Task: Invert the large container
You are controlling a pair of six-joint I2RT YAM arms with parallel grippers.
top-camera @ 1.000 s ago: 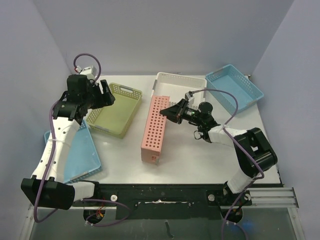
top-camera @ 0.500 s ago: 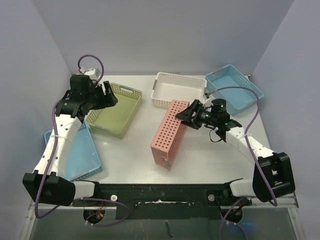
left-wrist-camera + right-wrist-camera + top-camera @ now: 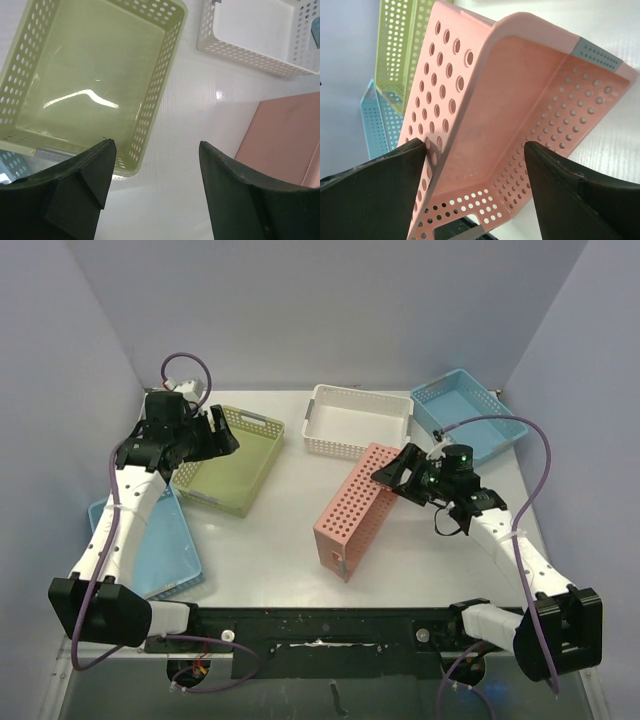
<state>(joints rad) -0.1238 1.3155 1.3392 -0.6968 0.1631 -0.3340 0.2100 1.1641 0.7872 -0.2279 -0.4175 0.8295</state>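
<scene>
- Setting: a robot test cell in a lab.
- Plain pale walls box in a white table on three sides.
- Two white-and-black robot arms, the left arm and the right arm, are bolted to a black rail at the table's near edge.
- Props are perforated plastic bins laid out like trial items: a pink basket, a green basket, a white basket and blue trays.

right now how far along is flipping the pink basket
About halfway. Done: the pink basket is tipped up on one long side, its opening facing the right gripper. In hand: that gripper's jaws stand open around the upper rim. Left: topple it bottom up. The left gripper hangs open by the green basket.
</scene>
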